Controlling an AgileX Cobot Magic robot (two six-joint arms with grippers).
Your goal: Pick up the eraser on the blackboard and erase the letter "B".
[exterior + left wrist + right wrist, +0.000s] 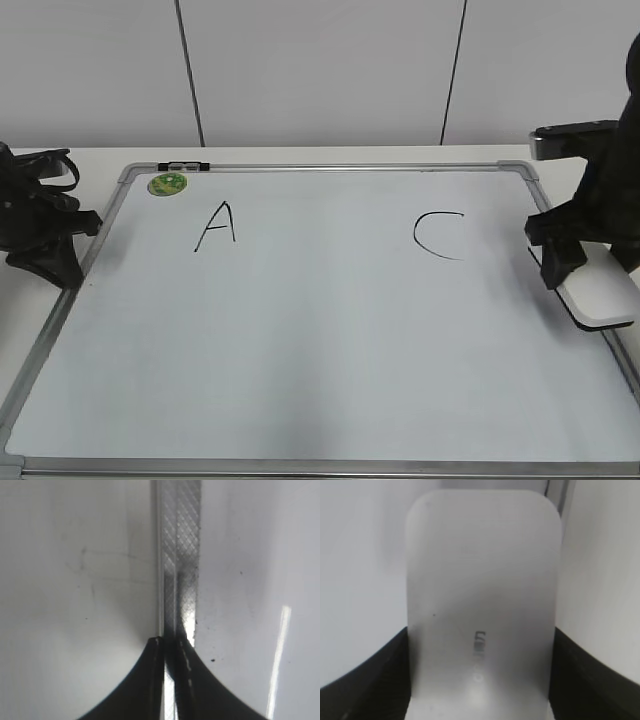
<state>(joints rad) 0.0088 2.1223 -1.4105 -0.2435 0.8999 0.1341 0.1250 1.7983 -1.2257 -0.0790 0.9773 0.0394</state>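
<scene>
I am looking at the eraser (pixel 482 610) sitting between the fingers of my right claw (pixel 556 258), which is gripping it by its long sides. It is lying low at the right edge of the blackboard (pixel 300 350), partly over the frame. I am seeing no letter "B" anywhere: only the "A" (pixel 217 227) far across from this claw and the "C" (pixel 438 235) just beside it.

The risk I am weighing is dragging the eraser inward and smearing the "C", since it is the nearest stroke; catching the frame rail could also twist the block out of the grip.

The eraser is showing as a smooth white rounded block with faint grey lettering and a dark underside.

My left claw (pixel 170 645) is resting pinched together, empty, over the opposite frame rail.
</scene>
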